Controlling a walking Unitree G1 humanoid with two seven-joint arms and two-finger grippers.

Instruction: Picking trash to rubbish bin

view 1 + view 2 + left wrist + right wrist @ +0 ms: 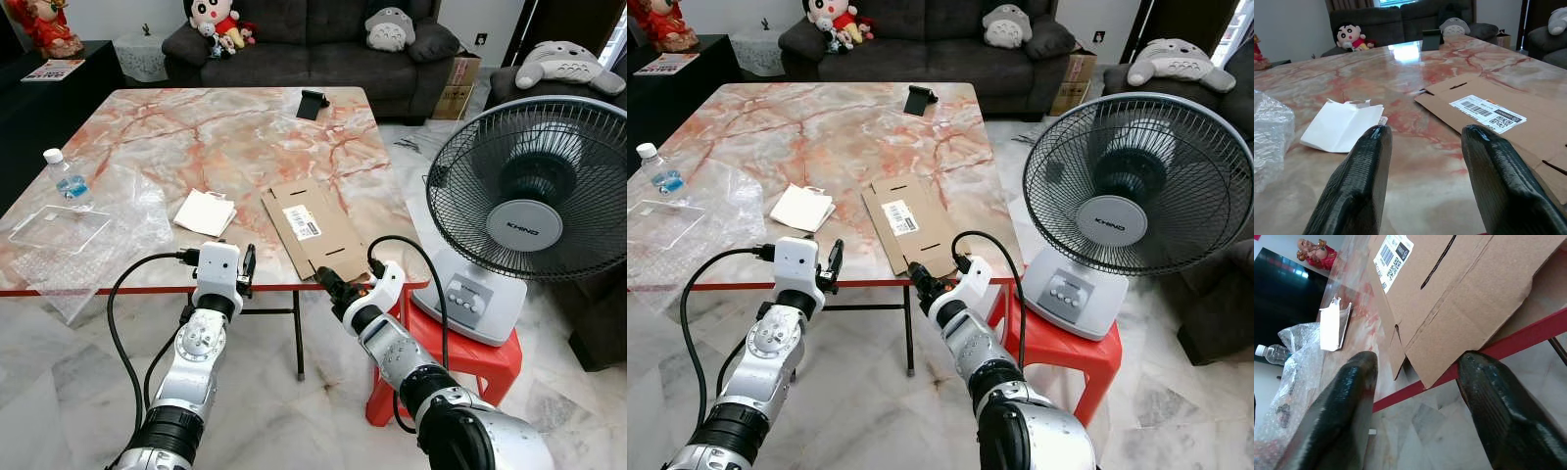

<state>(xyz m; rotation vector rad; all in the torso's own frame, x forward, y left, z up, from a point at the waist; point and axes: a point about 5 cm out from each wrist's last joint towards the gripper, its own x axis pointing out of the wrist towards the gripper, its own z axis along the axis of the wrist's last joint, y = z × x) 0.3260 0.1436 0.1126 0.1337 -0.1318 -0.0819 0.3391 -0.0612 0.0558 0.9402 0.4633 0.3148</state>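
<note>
Right now, right gripper (333, 284) released, fingers spread wide, poised at the near edge of the desk (147, 127) with the overhanging corner of the flattened cardboard (313, 227) lying between and just beyond the fingertips. Left gripper (1425, 171) likewise released, held at the same near edge further to the left, aimed across the marble toward the white folded paper (205, 211). Cardboard flat on the desk by the near right corner, long axis running from the near edge away toward the sofa (323, 49), barcode label up. Right arm plainly nearer to it; probably a straight push forward and a pinch on that corner. Crumpled clear plastic wrap (88, 230) and a water bottle (65, 176) along the left edge. Standing fan (534, 211) close on the right, likely a hazard for any wide swing.
</note>
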